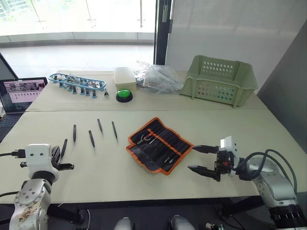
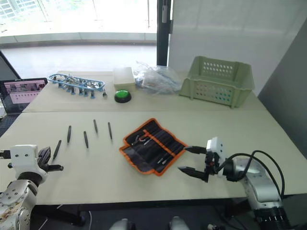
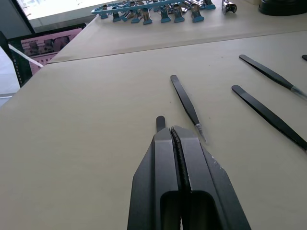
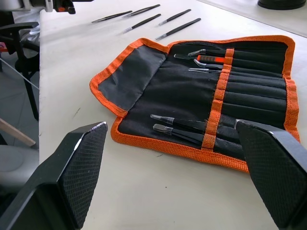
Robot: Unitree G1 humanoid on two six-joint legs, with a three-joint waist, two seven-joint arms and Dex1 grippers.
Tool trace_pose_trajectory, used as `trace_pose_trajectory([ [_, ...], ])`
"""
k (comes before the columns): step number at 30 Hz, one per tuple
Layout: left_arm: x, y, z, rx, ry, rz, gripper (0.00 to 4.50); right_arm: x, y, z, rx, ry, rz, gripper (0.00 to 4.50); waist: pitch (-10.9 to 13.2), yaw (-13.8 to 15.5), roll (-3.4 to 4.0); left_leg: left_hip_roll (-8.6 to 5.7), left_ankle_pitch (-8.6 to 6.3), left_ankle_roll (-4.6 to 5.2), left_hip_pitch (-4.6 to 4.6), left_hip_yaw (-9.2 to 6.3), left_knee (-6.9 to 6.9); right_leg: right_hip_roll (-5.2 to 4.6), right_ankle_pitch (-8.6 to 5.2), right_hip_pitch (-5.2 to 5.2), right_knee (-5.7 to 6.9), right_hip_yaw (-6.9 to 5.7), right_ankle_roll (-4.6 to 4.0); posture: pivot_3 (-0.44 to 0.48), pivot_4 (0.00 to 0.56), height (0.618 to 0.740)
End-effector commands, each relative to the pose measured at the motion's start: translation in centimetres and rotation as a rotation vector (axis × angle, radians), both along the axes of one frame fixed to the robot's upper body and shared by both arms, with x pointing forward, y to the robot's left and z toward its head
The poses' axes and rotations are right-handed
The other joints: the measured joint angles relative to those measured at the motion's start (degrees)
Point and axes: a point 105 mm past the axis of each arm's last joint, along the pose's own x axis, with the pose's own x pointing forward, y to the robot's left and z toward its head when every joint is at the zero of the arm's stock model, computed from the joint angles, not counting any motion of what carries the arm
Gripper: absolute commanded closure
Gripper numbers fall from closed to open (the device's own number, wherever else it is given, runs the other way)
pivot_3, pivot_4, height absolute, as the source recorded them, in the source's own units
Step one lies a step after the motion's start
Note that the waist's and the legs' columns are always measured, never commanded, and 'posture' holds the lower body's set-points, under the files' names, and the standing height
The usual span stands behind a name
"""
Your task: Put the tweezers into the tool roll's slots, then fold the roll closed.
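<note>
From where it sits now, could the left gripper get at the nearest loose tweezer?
Probably yes. The left gripper is shut, low over the table, with the nearest tweezer lying right by it, seemingly under its fingertips, and nothing between. It would have to open first.

Tool roll (image 1: pixel 159 145) lies open at frame centre, orange edging visible, several tools seated in slots (image 1: pixel 165 141). Five black tweezers (image 1: pixel 94 132) lie loose on table (image 1: pixel 211 122), left of roll, well apart from it. Right gripper (image 1: pixel 202 158) at lower right, fingers spread, just beside roll's right corner. Left gripper (image 1: pixel 61 156) at lower left, near leftmost tweezer; finger state unclear. Upper frame: blue hanger with clips, green button (image 1: pixel 124 95), plastic bag (image 1: pixel 156 77), pale green basket (image 1: pixel 219 79). Laptop (image 1: pixel 21 93) at left edge.
</note>
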Motion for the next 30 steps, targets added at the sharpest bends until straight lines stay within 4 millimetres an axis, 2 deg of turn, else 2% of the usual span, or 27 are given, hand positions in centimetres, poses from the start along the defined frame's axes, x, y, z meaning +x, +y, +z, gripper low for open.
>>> trace_pose_trajectory([
  [1,-0.7,0.7,0.8,-0.006,-0.026,0.020,4.46,0.1,0.4,0.7,0.005,-0.046,0.010,0.00,0.00,-0.01,0.00,0.00,0.00,0.00,0.01,0.00,0.00,0.00,0.00,0.00,0.00,0.00,0.00,0.000,0.150,0.725],
  [4,-1.0,0.6,0.4,-0.128,-0.072,0.011,4.46,0.1,0.4,0.6,0.003,-0.044,0.010,0.00,0.01,0.00,-0.01,0.01,0.00,0.00,0.01,0.00,0.00,0.00,-0.01,0.00,0.01,-0.01,-0.01,0.000,0.150,0.725],
  [8,-1.7,1.6,-0.9,-0.164,-0.040,0.035,3.30,0.0,0.4,0.6,-0.001,-0.042,0.011,0.00,0.01,-0.01,-0.02,0.01,0.00,0.00,0.01,0.00,0.00,0.01,-0.01,0.00,0.02,-0.01,-0.01,0.000,0.150,0.725],
  [13,-1.3,1.7,-1.8,-0.220,-0.022,0.024,1.66,0.0,0.5,0.5,-0.004,-0.039,0.011,0.00,0.02,0.02,-0.03,0.01,0.00,0.00,0.02,0.00,0.01,0.01,-0.03,0.00,0.02,-0.01,-0.04,0.000,0.150,0.725],
  [15,-1.3,1.9,-2.0,-0.221,-0.017,0.029,1.66,0.0,0.5,0.5,-0.004,-0.039,0.011,0.00,0.02,0.06,-0.04,0.00,0.00,0.00,0.02,0.00,0.01,0.00,-0.03,0.00,0.01,-0.01,-0.05,0.000,0.150,0.725],
  [17,-0.7,1.8,-3.0,-0.210,0.029,0.012,1.66,-0.1,0.5,0.5,-0.004,-0.038,0.007,0.00,0.02,0.08,-0.04,0.00,0.00,0.00,0.01,0.00,0.01,0.00,-0.03,0.01,0.01,0.00,-0.04,0.000,0.150,0.725],
  [20,0.4,1.4,-4.2,-0.251,0.082,-0.014,1.66,-0.1,0.4,0.6,-0.006,-0.039,0.003,0.00,0.02,0.20,-0.04,0.00,0.00,0.00,0.02,-0.02,0.01,0.02,-0.03,0.00,0.06,-0.03,-0.05,0.000,0.150,0.725],
  [24,1.2,1.9,-5.4,-0.320,0.112,0.022,1.66,-0.1,0.4,0.7,-0.008,-0.042,-0.003,0.00,0.00,0.24,-0.01,-0.01,0.00,0.00,0.07,-0.02,0.01,0.00,-0.02,0.04,0.06,-0.02,-0.02,0.000,0.150,0.725],
  [27,1.8,1.5,-5.9,-0.326,0.138,-0.003,2.46,0.0,0.4,0.7,-0.007,-0.044,-0.005,0.00,-0.03,0.24,0.07,-0.01,0.01,0.01,0.12,-0.02,0.01,0.01,-0.01,0.06,0.14,-0.02,-0.02,0.000,0.150,0.725],
  [30,2.5,0.7,-6.2,-0.333,0.153,-0.041,3.49,0.0,0.5,0.7,-0.007,-0.046,-0.007,0.00,-0.05,0.38,0.11,-0.02,0.01,0.01,0.14,-0.03,0.01,0.01,-0.02,0.08,0.16,-0.02,-0.02,0.000,0.150,0.725],
])
